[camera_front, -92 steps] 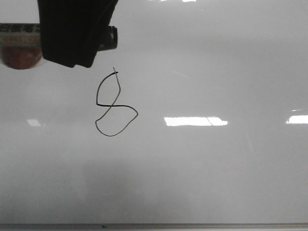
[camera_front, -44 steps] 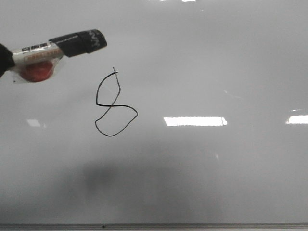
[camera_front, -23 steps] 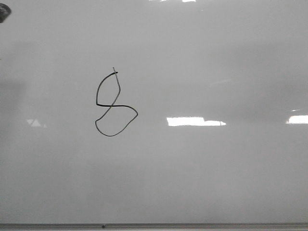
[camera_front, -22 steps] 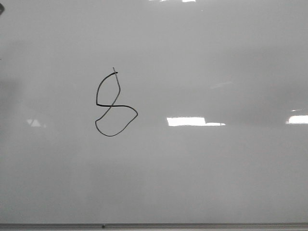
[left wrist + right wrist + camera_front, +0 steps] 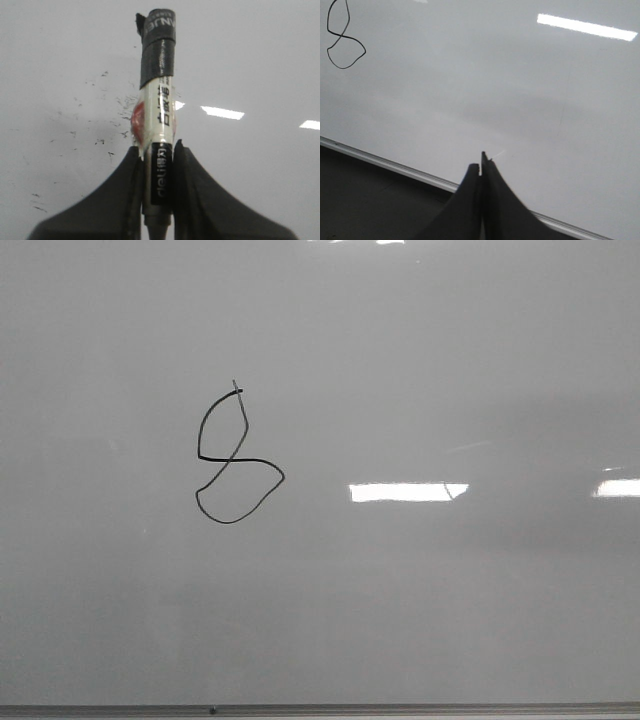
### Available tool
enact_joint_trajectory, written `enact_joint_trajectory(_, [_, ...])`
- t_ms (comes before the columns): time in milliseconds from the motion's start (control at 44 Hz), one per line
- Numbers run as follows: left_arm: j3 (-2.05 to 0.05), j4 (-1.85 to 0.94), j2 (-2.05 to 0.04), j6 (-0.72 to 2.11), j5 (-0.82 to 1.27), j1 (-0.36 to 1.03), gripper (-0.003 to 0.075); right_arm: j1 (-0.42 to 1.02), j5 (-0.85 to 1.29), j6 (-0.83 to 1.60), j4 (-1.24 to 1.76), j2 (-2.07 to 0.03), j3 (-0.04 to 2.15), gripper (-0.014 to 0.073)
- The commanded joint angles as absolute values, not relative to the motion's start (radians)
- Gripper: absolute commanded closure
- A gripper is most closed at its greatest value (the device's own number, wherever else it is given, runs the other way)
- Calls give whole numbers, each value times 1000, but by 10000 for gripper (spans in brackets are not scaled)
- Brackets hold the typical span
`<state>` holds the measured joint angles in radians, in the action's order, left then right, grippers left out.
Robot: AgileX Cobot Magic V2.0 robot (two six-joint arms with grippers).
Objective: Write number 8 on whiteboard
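The number 8 (image 5: 238, 455) sits finished, left of centre on the whiteboard (image 5: 450, 620), the left gripper (image 5: 159, 175) clamps the marker (image 5: 157, 100), the right gripper (image 5: 481, 172) is pinched empty, so only parking the pen looks left

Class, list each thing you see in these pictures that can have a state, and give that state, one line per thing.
number 8: drawn, both loops closed, lopsided, short tail at top.
whiteboard: glossy, marked with the figure, light reflections on it.
marker: clamped between the left gripper's fingers, black end pointing away from them.
left gripper: shut on the marker.
right gripper: shut, holding nothing, over the whiteboard's framed edge.
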<state>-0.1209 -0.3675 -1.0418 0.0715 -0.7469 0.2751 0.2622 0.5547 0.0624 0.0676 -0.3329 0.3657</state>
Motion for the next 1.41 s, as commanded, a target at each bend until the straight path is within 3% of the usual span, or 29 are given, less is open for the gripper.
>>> enact_joint_trajectory(0, [-143, -329, -1152, -41, -959, 281, 738, 256, 468, 61, 67, -339, 389, 594])
enact_joint_trajectory(250, [-143, -138, -1523, -335, -1369, 207, 739, 256, 456, 61, 68, -339, 388, 594])
enact_joint_trajectory(499, [-209, 196, -1686, -364, -1371, 68, 739, 256, 456, 61, 68, -339, 387, 594])
enact_joint_trajectory(1044, [-273, 132, -1704, -241, -1371, 61, 731, 256, 456, 61, 68, -339, 385, 594])
enact_joint_trajectory(1135, [-273, 134, -1704, -241, -1371, 61, 694, 256, 456, 61, 68, -339, 385, 594])
enact_joint_trajectory(1385, [-273, 131, -1704, -241, -1371, 61, 468, 256, 456, 61, 68, -339, 385, 594])
